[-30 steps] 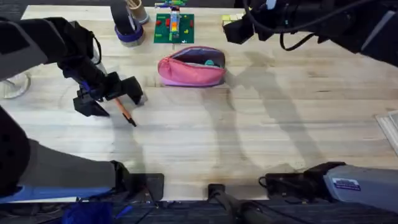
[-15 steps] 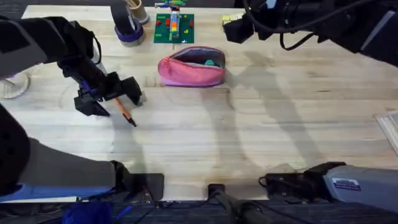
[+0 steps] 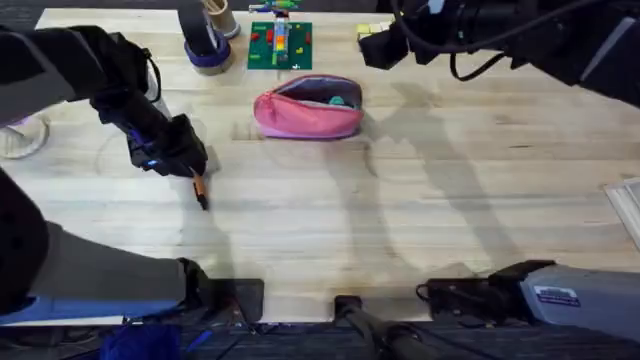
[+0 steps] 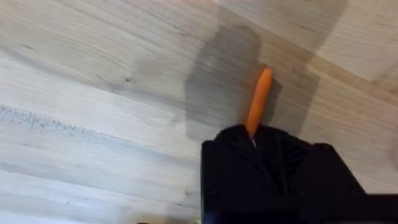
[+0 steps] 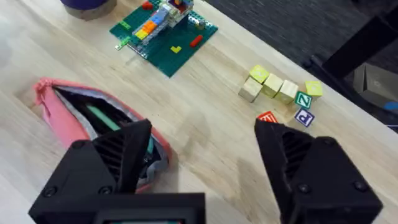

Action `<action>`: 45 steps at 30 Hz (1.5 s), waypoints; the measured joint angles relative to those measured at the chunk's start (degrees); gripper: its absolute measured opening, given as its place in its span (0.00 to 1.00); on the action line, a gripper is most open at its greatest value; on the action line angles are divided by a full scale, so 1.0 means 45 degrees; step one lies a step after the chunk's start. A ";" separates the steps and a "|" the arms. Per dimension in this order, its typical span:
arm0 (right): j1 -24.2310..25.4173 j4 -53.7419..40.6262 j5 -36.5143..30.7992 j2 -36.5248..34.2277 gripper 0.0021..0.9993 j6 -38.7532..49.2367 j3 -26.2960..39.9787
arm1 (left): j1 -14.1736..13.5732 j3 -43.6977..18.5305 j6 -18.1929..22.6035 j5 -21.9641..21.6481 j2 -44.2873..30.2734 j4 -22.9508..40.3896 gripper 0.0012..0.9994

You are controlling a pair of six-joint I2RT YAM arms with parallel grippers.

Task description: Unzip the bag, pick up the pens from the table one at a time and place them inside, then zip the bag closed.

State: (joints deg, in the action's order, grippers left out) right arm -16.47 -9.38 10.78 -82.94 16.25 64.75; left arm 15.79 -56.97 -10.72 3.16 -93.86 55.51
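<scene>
Room light was bright and even, coming from above. The table [image 3: 420, 200] showed pale, with no hard glare. Soft grey shadows of the raised right arm fell across the planks toward 6 o'clock from the bag [image 3: 308, 108]. In the left wrist view a dark shadow pooled around the orange pen [image 4: 258, 102], and the wood grain read sharp. The left arm at 9 o'clock overhead looked large, dark and smeared. The right gripper [image 5: 202, 158] fingers were slightly soft.
</scene>
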 joint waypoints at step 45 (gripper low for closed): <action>0.0000 -0.7011 0.0192 0.4405 1.00 -0.0291 0.0000 | -0.5008 -0.8485 0.9419 0.7146 -0.0729 0.0767 0.04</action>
State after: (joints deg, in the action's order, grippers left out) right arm -16.47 -40.93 11.64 -63.11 14.94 64.75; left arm -6.74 -95.15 31.67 35.32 -97.14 58.96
